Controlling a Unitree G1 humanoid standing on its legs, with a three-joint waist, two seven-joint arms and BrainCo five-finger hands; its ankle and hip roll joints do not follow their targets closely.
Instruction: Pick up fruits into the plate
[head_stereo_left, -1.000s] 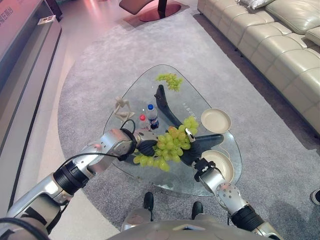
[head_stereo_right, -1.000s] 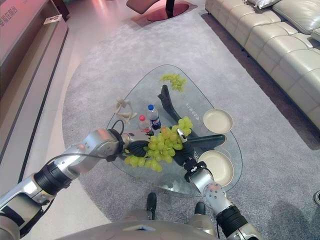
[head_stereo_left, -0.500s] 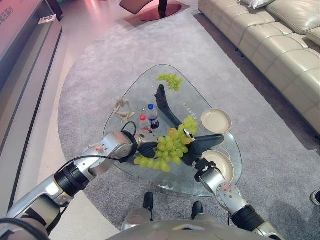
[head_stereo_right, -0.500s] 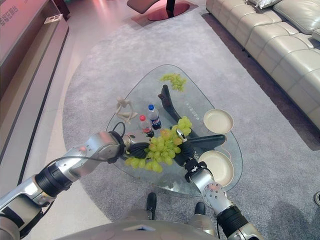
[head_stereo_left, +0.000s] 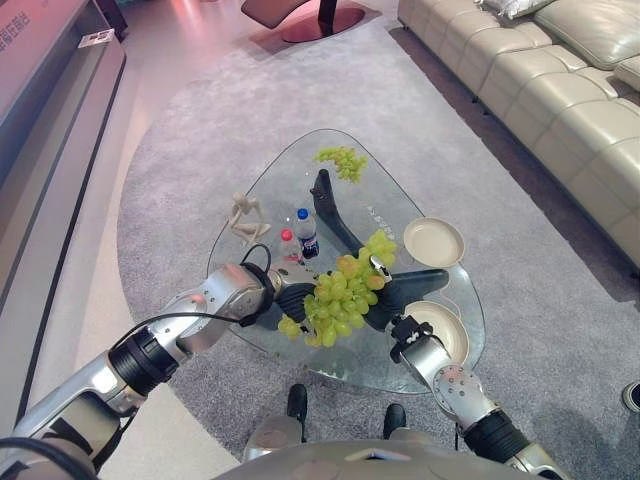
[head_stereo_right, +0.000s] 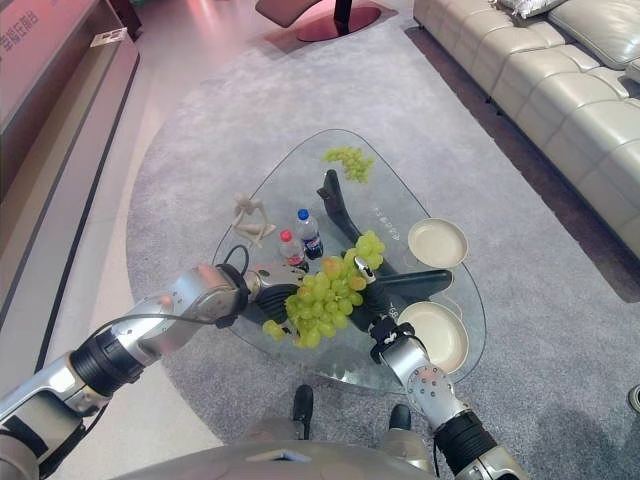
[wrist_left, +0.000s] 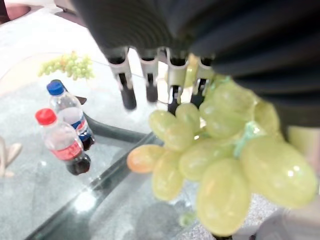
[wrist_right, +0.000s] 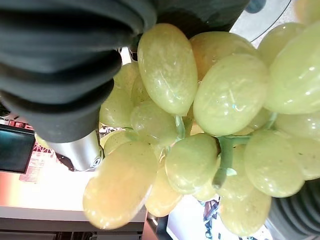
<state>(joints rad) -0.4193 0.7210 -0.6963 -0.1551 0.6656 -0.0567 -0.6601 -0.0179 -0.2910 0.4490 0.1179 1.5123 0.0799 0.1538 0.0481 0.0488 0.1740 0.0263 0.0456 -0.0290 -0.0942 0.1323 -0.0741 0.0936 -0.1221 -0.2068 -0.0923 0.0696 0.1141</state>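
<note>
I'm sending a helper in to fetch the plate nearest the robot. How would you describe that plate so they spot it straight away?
Start at the glass coffee table on the grey rug in front of the cream sofa. Two round cream plates sit along its sofa-side edge. The near plate lies just past the robot's right hand, at the corner closest to the robot, while the far plate sits further up the edge.

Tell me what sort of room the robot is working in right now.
Most likely a living room or lounge: a cream leather sofa along one side, a round grey rug on the floor, and a low glass coffee table with grapes on it.
</note>
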